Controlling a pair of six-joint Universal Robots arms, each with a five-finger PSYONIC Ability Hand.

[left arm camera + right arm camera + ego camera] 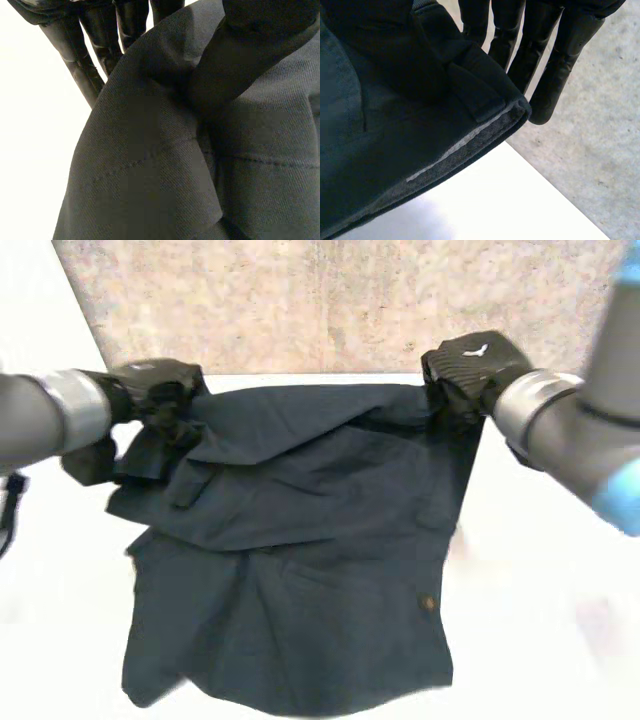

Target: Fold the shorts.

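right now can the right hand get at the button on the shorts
Probably not yet: the right hand is busy pinching the shorts' far right corner, though the button lies uncovered.

A white desk (545, 630) fills the lower head view. Speckled grey-beige floor (300, 300) lies beyond its far edge, at 12 o'clock.

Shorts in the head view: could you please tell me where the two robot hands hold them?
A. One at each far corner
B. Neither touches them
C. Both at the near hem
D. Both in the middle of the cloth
A: the left robot hand pinches the far left corner of the shorts and the right robot hand pinches the far right corner, while the near hem lies free on the table.
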